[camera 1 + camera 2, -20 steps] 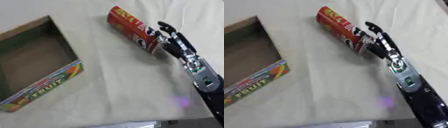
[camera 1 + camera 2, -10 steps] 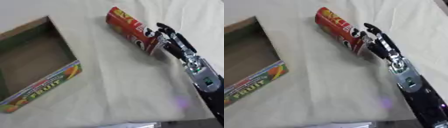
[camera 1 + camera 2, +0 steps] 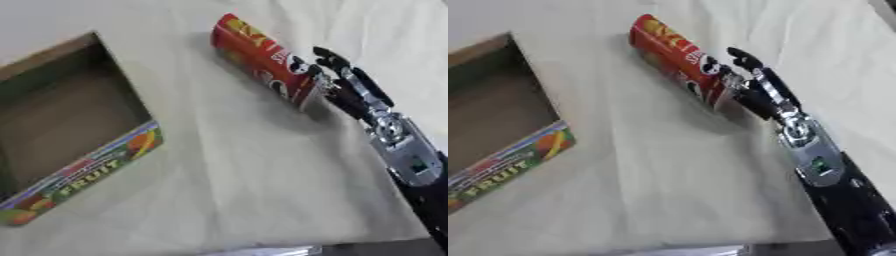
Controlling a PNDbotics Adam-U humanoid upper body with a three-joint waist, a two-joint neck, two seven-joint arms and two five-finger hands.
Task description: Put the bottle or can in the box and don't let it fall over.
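A red can [image 3: 262, 60] lies on its side near the top middle of the frame. It is long and round, with yellow and white marks on it. It rests on a pale cloth [image 3: 236, 190] that covers the table.

The right hand [image 3: 343, 86] comes in from the lower right of the frame on a black and silver arm. It is at the lower end of the can. Its fingers [image 3: 744, 56] are open, not bent around that end. The can is not lifted.

A cardboard box [image 3: 74, 135] sits at the left of the frame, well apart from the can. It is open on top. Its front wall has bright fruit pictures and the word FRUIT on it. The inside looks brown and bare.
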